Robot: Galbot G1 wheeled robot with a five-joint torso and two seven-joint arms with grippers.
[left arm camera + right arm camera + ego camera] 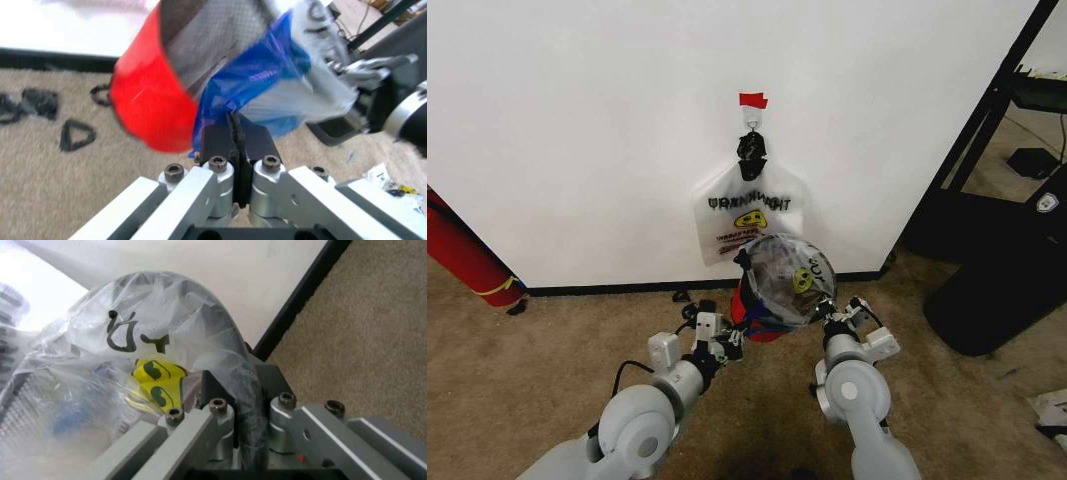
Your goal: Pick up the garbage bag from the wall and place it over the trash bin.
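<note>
The head view takes in both arms at once: the left gripper [732, 342] and right gripper [835, 312] flank the bin [757, 318], which sits on the carpet [547, 370] just in front of the wall [577, 120]. The bag [789, 272] is stretched over the bin's mouth between them, its yellow smiley facing up.

Behind the bin a second bag [749, 222] hangs from a hook [753, 122] under a strip of red tape [753, 100]. Its black lettering reads mirrored, most likely "THANK YOU", with a smiley and smaller print too fine to read below.

The left wrist view adds what the head view hides. The left gripper's [235, 131] jaws are closed tight on a blue tape patch [257, 80] of the bag [320, 85], right beside the bin's [150, 100] red base. Beyond it, the right gripper [357, 67] shows at the bag's far side.

The right wrist view shows the right gripper [235, 385] pinched shut over the bin's dark rim [220, 315] with the bag [87, 390] caught in between. The smiley and a few black letters sit just beside the fingers [212, 385]; the letters are crumpled, unreadable.
</note>
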